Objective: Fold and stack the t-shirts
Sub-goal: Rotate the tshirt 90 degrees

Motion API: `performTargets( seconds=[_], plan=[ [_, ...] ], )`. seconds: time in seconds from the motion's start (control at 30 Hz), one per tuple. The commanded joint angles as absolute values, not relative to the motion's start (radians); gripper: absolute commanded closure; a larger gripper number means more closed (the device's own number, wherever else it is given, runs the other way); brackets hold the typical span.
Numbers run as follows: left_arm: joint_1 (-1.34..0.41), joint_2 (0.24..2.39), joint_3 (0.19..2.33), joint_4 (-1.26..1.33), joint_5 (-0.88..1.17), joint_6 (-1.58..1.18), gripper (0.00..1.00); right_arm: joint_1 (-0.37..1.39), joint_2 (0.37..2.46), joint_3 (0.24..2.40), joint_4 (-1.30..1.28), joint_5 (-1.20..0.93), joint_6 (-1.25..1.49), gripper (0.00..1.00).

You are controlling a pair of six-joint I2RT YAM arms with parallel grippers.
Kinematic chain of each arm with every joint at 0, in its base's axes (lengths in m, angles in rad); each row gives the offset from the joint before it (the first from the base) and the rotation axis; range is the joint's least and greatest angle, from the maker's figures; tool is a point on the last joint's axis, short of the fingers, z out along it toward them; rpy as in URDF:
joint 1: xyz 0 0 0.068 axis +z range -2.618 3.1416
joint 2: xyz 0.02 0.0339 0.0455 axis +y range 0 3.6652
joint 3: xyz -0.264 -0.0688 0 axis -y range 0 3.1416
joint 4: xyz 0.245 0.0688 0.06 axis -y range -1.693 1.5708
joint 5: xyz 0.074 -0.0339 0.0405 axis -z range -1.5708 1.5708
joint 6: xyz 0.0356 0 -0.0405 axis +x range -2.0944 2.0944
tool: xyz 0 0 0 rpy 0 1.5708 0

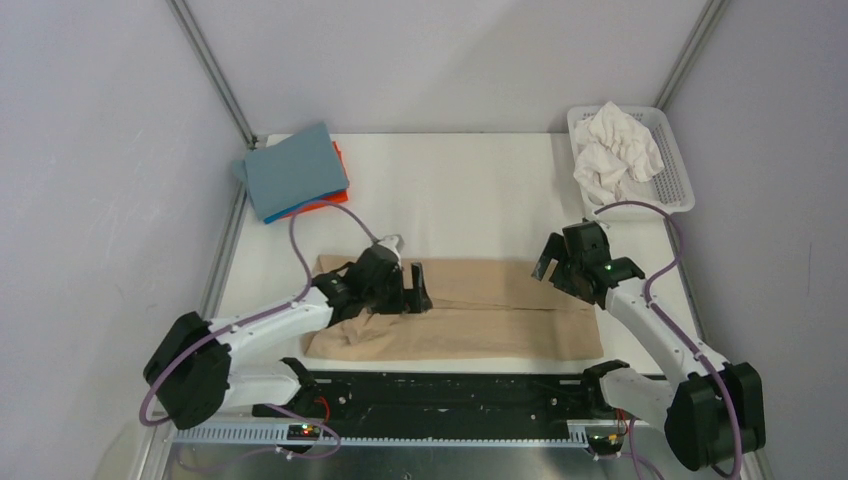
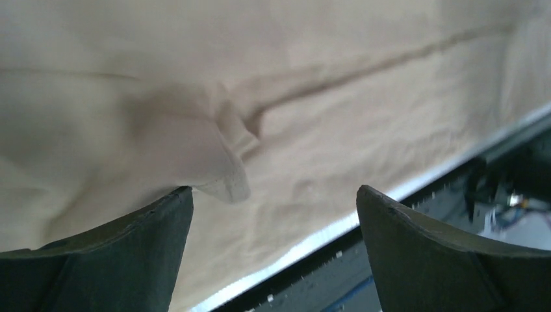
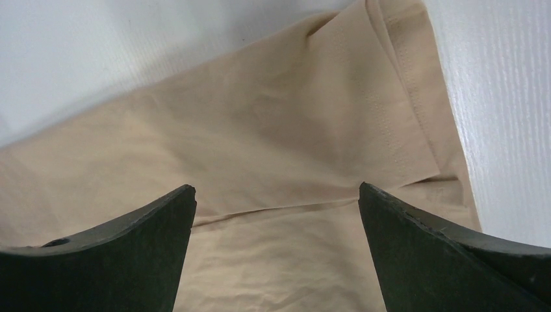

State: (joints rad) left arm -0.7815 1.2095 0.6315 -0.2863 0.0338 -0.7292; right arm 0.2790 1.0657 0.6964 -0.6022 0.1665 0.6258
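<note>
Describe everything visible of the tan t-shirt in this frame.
The tan t-shirt is soft, cotton-like fabric, folded into a long band lying flat on the white table, toward its near edge. A fold line runs lengthwise; the left end is rumpled, the right end shows a stitched hem. The left gripper and right gripper, both open, hover over it.

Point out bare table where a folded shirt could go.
Bare table lies past the tan shirt, between the folded stack at far left and the basket at far right. The near half is crowded by that shirt.
</note>
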Motion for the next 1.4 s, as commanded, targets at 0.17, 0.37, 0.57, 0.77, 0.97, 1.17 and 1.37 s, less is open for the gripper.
performTargets(
  seconds=[0.17,0.37,0.57,0.77,0.97,1.17,1.37],
  plan=[
    [-0.926,1.029,0.543,-0.242,0.074,-0.678,0.02,0.261,1.109,0.698,-0.453,0.022,0.544,0.00],
    [-0.836,0.909,0.580,-0.262,-0.082,-0.688,0.02,0.337,1.208,0.729,-0.335,-0.065,0.453,0.00],
    [-0.627,1.104,0.598,-0.255,0.003,-0.739,0.02,0.374,1.387,0.809,-0.340,-0.030,0.485,0.00],
    [-0.559,1.402,0.681,-0.183,0.051,-0.762,0.02,0.372,1.445,0.784,-0.377,-0.017,0.536,0.00],
    [-0.470,1.798,1.030,-0.151,0.094,-0.719,0.02,0.379,1.368,0.679,-0.422,-0.042,0.623,0.00],
    [-0.399,2.209,1.647,-0.231,0.319,-0.712,0.02,0.489,1.280,0.543,-0.393,-0.179,0.660,0.00],
    [-0.375,2.573,2.235,-0.280,0.545,-0.859,0.02,0.724,1.384,0.541,-0.188,-0.406,0.703,0.00]
  ],
)
